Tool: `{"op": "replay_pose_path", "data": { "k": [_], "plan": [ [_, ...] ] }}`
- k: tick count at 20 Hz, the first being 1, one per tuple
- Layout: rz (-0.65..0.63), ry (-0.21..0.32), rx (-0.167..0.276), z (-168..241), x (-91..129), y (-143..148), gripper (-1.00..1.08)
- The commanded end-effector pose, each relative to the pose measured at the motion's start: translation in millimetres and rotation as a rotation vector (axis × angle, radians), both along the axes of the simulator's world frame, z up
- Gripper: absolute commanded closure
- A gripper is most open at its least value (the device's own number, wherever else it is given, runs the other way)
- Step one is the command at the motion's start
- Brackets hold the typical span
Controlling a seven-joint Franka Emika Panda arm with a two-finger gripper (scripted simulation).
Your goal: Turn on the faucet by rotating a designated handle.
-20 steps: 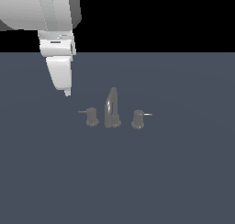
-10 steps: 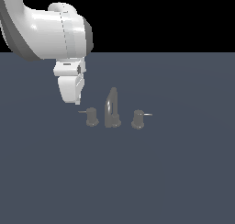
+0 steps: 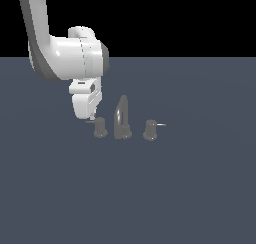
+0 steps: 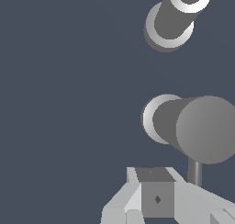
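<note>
A stubby grey handle (image 4: 193, 126) fills the area toward four o'clock of centre, its thin lever (image 4: 196, 172) reaching toward six o'clock beside a pale gripper finger (image 4: 153, 198), while the spout (image 4: 176, 16) sits at one o'clock.

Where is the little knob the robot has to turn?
In the exterior view, the handle stands on the left of the tall spout, with the end effector right beside its thin lever.
</note>
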State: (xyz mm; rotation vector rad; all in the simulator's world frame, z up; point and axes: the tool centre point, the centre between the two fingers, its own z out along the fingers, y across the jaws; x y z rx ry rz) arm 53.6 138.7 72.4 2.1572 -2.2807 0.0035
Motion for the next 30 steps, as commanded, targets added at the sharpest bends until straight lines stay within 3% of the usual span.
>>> {"op": "replay_pose_path", "data": {
  "k": [1, 12, 21, 23, 30],
  "plan": [
    [-0.025, -0.001, 0.001, -6, 5, -3, 1.08],
    [-0.042, 0.000, 0.003, -9, 9, -5, 1.08],
    [-0.042, 0.000, 0.003, -9, -20, 15, 1.08],
    [-0.046, -0.008, 0.004, -9, -12, 9, 1.08],
    [-0.044, -0.005, 0.003, -8, -35, 9, 1.08]
  ]
}}
